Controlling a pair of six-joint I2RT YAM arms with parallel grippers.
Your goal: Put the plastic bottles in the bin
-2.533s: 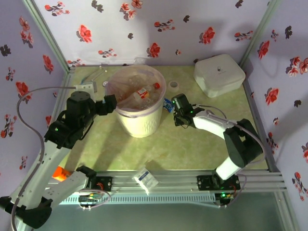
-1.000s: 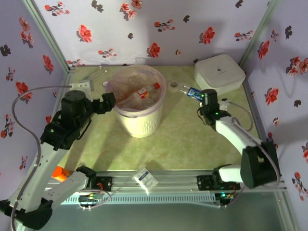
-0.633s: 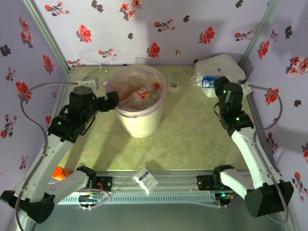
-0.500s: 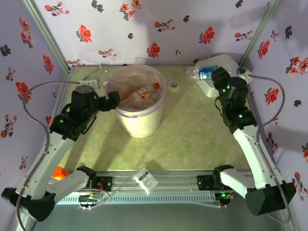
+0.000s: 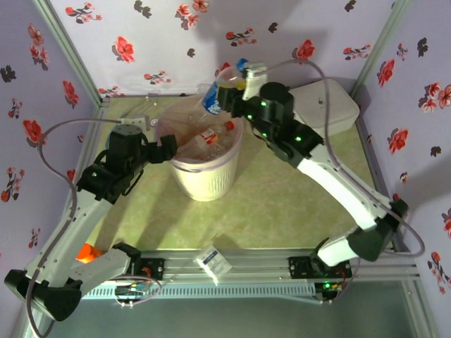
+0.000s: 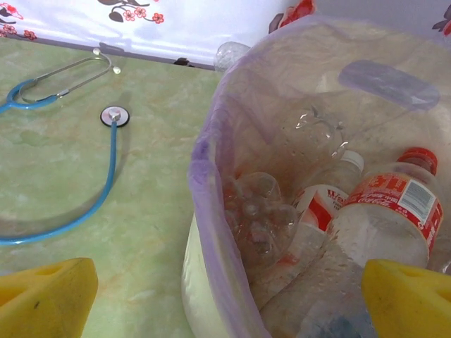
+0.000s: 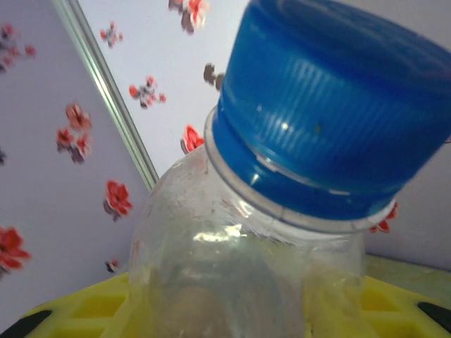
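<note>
The blue-capped bottle [image 5: 214, 96] hangs above the bin [image 5: 206, 184] at its 12 o'clock rim. It is clamped near the shoulder between the yellow fingers [image 7: 84, 310] of the right gripper [image 5: 228, 93]. Expect a light, thin-walled, crushable, slick body; the stiffer shoulder is the better hold. The right arm reaches long toward 11 o'clock, wrist raised. The left gripper [image 5: 169, 146] hovers at the bin's 9 o'clock rim, pads [image 6: 44, 298] wide apart, empty.
</note>
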